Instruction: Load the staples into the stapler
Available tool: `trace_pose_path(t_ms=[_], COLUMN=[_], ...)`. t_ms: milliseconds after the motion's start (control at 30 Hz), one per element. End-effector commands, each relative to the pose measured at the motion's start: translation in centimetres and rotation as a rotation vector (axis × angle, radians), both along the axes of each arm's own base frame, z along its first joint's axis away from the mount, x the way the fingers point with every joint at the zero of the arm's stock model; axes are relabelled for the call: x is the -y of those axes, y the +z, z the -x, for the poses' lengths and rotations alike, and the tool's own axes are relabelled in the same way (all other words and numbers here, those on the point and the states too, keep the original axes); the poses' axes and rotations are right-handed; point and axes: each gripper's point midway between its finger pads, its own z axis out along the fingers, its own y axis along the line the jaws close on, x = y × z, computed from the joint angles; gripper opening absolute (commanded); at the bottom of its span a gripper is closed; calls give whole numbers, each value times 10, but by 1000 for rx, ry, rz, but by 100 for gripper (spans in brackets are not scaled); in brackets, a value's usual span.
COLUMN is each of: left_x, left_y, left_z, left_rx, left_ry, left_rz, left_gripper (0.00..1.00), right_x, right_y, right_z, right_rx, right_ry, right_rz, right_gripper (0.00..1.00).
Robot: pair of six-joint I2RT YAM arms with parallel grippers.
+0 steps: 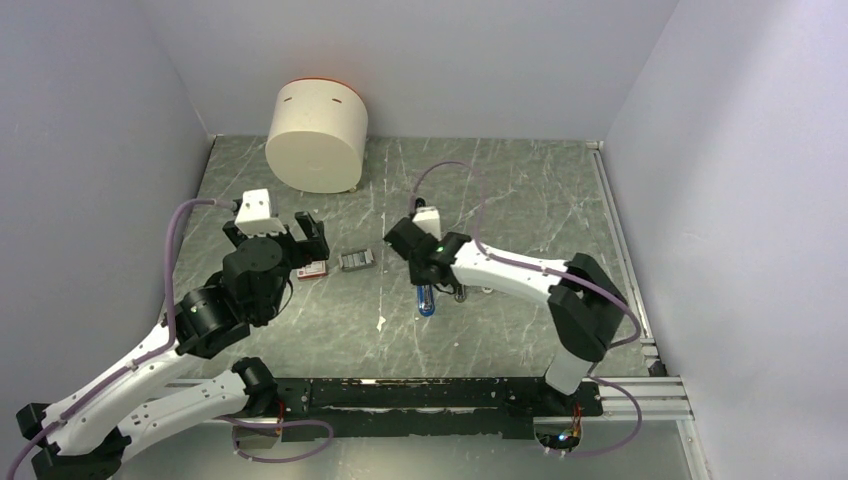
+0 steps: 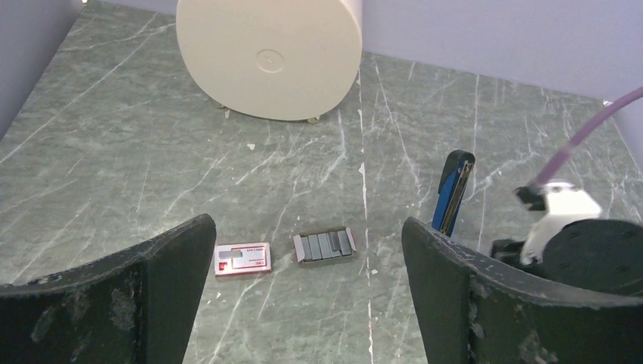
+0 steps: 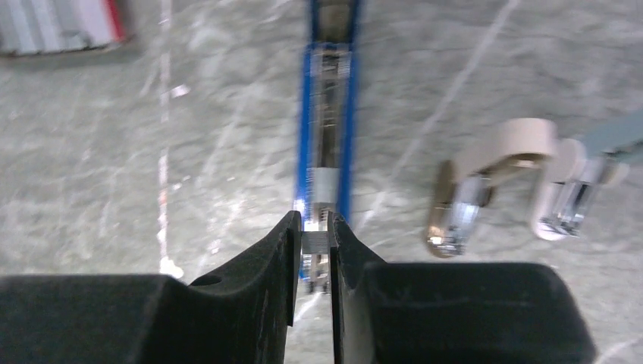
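Note:
The stapler (image 3: pixel 327 121) lies open on the table, its blue body showing a silver channel, also seen as the stapler (image 1: pixel 426 298) and the stapler (image 2: pixel 453 191). My right gripper (image 3: pixel 315 229) is shut on a short silvery block of staples (image 3: pixel 318 243), held just over the near end of that channel. The red staples box (image 2: pixel 242 259) and an open tray of grey staple blocks (image 2: pixel 325 246) lie side by side. My left gripper (image 2: pixel 307 227) hangs open above them, touching neither. From above, the left gripper (image 1: pixel 308 238) is over the red box (image 1: pixel 312 269) and the right gripper (image 1: pixel 425 272) over the stapler.
A big cream cylinder (image 1: pixel 316 135) stands at the back left. A tan oblong piece (image 3: pixel 485 178) and a pale-blue one (image 3: pixel 580 186) lie right of the stapler. Walls enclose the table on three sides.

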Motion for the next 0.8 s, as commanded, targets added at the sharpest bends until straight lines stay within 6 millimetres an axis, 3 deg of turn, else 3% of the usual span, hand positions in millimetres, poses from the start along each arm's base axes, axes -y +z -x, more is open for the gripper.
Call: trace_pose_path(t_ms=[0,167,267,467,767], left_x=[6,13,17,27,31], left_y=[0,-3,-5,-4,-5], left_z=[-2,-4,-5,-8,-10], left_rx=[-1,-12,-20,-27,-34], left_ry=[-16,-36,-47,-73,-79], left_rz=[20,24,28,39,39], left_gripper=[97,97,97,97,97], right_x=[44,89,106,111,102], right_y=[12,14,10,-10,-18], right_z=[-20,-26,-26,-25,-25], right_rx=[60,71,77,62,50], right_ry=[-131,-222,-246,-196,-157], right_rz=[1,-3,-2,-26,-63], right_gripper=[22,23,23,23,23])
